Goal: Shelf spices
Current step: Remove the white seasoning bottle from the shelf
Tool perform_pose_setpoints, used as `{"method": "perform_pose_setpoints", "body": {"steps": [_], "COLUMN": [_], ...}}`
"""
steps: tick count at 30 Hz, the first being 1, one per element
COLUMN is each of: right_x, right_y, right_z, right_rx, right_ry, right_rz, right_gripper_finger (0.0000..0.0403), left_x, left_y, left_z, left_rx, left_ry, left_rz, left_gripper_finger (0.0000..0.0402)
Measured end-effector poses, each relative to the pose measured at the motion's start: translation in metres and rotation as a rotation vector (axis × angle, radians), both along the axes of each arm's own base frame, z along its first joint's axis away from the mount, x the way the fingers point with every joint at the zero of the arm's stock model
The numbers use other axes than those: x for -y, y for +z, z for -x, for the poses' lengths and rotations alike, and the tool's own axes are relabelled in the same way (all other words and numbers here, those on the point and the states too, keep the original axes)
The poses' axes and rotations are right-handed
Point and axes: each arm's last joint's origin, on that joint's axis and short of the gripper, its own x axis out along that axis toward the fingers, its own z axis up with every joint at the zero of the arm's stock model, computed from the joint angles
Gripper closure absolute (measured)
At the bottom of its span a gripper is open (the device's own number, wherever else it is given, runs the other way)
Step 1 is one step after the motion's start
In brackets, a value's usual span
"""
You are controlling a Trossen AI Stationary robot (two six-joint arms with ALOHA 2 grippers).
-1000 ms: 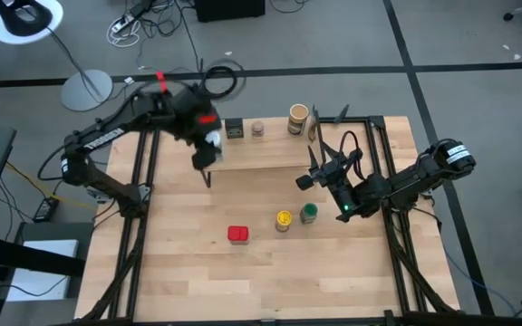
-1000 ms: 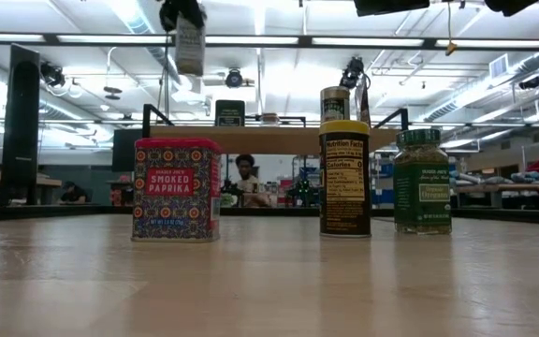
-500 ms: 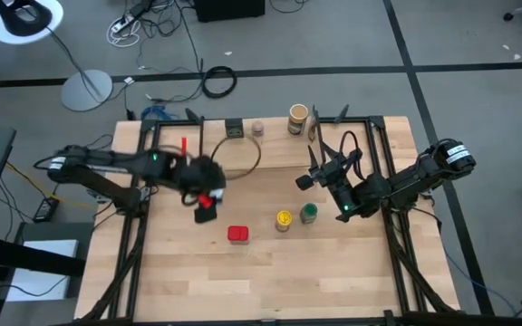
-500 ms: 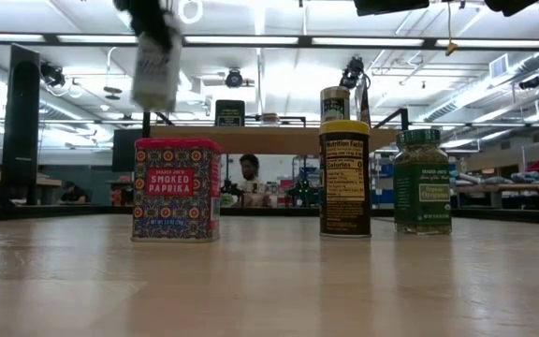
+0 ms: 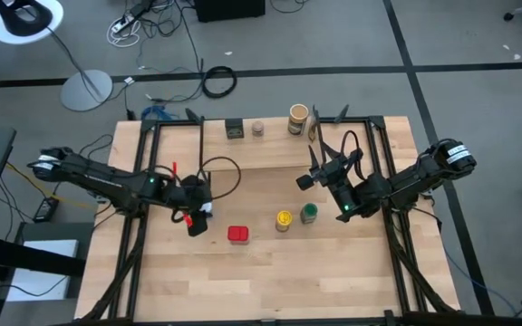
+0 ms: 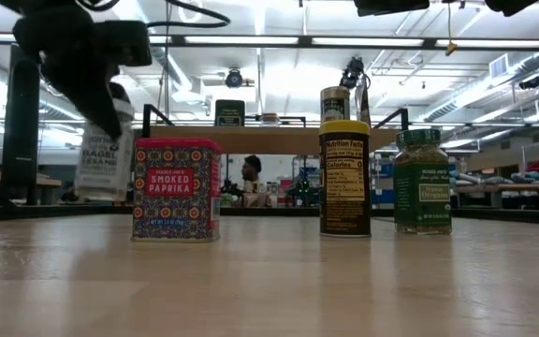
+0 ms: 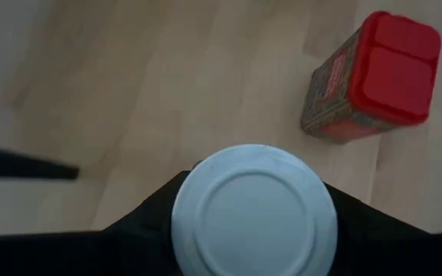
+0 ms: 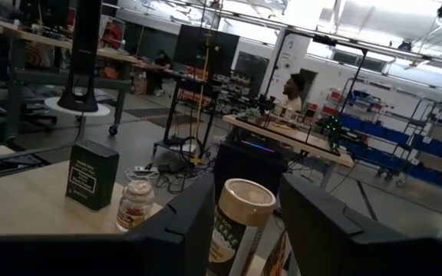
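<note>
My left gripper [image 5: 195, 218] is shut on a white-lidded spice jar [image 6: 104, 159], just left of the red tin [image 5: 237, 234]. A yellow-lidded jar [image 5: 284, 220] and a green jar [image 5: 309, 213] stand on the table to the right of that tin. The shelf [image 5: 261, 152] at the far side carries a dark tin [image 5: 235, 129], a small jar [image 5: 258, 129] and a brown canister [image 8: 239, 222]. My right gripper [image 5: 308, 174] hovers open and level in front of the shelf. It faces the canister and holds nothing. My left gripper pinches the jar's upper part just under the white lid [image 7: 253, 211], with one dark finger [image 7: 148, 218] on either side. The fingers come slanting down from above. The jar hangs below them, slightly tilted, a little above the table.
Black frame rails run along the table's left and right edges [image 5: 139, 226]. There is bare tabletop toward the near edge [image 5: 261, 281]. In the low view a person sits in the room beyond the shelf [image 6: 249, 178].
My left gripper has swung from above the shelf's left end toward the table's near edge and down, carrying the white-lidded jar. The jar now hangs low beside the red tin.
</note>
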Motion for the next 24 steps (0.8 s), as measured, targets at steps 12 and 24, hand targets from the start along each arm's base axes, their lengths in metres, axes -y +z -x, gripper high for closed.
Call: {"method": "perform_pose_setpoints", "body": {"steps": [12, 24], "right_x": [0.000, 0.000], "right_y": [0.000, 0.000], "right_z": [0.000, 0.000], "right_rx": [0.009, 0.007], "right_ry": [-0.001, -0.001], "right_rz": [-0.008, -0.007], "right_gripper_finger": [0.0257, 0.0257], "left_x": [0.003, 0.004], "left_y": [-0.016, -0.026], "left_z": [-0.003, -0.009], "left_rx": [0.053, 0.014], "left_ry": [-0.112, -0.112], "left_rz": [-0.020, -0.019], "left_gripper_finger": [0.0209, 0.0178]}}
